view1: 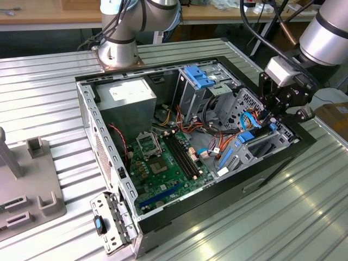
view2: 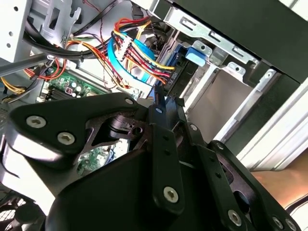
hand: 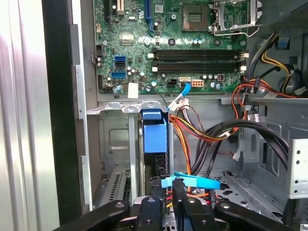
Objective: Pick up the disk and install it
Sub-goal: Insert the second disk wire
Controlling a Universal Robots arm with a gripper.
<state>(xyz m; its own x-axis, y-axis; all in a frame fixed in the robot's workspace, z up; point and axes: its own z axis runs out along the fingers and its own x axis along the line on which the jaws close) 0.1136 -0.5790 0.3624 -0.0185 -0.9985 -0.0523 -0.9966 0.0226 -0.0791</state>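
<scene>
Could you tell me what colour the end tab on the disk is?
Bright blue; the disk's end tab shows best in the first wrist view.

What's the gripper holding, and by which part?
Cannot tell: the gripper sits at the disk's edge in the drive bay; contact is hidden.

Bright, even light fills all views. Glare streaks the ribbed metal surface (view1: 304, 206) in the exterior view; the gripper (view2: 159, 103) looms dark and soft-focused in the second wrist view.

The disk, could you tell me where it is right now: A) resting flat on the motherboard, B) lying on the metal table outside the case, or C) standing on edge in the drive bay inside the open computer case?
C: in the first wrist view the disk stands on edge in the drive bay, with the gripper right at it.
</scene>
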